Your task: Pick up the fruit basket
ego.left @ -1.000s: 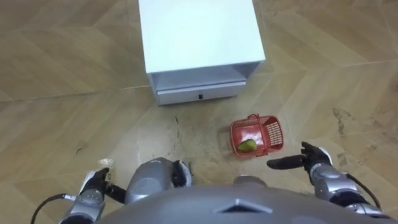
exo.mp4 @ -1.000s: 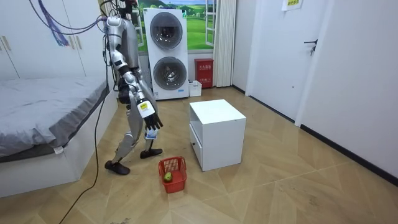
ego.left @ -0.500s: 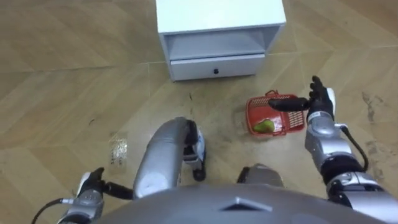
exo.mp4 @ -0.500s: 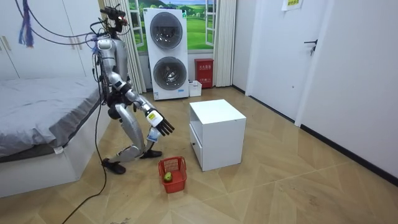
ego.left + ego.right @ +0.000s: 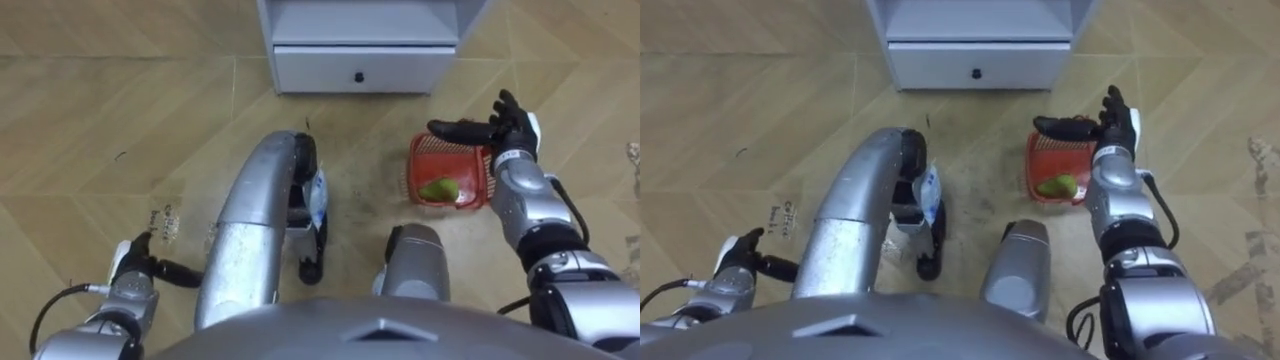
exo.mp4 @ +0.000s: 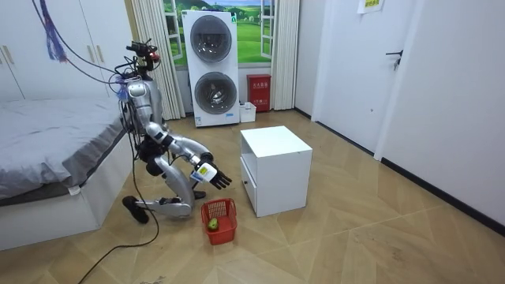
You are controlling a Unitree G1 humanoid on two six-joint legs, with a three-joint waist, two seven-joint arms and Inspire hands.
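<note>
The red fruit basket [image 5: 448,172] stands on the wood floor in front of the white cabinet [image 5: 365,68], with a green fruit [image 5: 437,189] inside it. My right hand [image 5: 495,130] hovers open over the basket's far rim, thumb pointing left, touching nothing. My left hand [image 5: 133,268] hangs low at the lower left, relaxed and holding nothing. In the room view I crouch low on bent legs beside the basket [image 6: 219,218], right hand [image 6: 215,178] stretched just above it.
The cabinet's drawer [image 5: 360,70] is shut just beyond the basket. A small scrap [image 5: 165,218] lies on the floor at left. In the room view a bed [image 6: 55,150] stands behind me and stacked washing machines [image 6: 211,67] by the far wall.
I have sunk from standing into a deep crouch and the eye view has moved closer to the floor. My right hand has come down from beside the basket to over its far rim.
</note>
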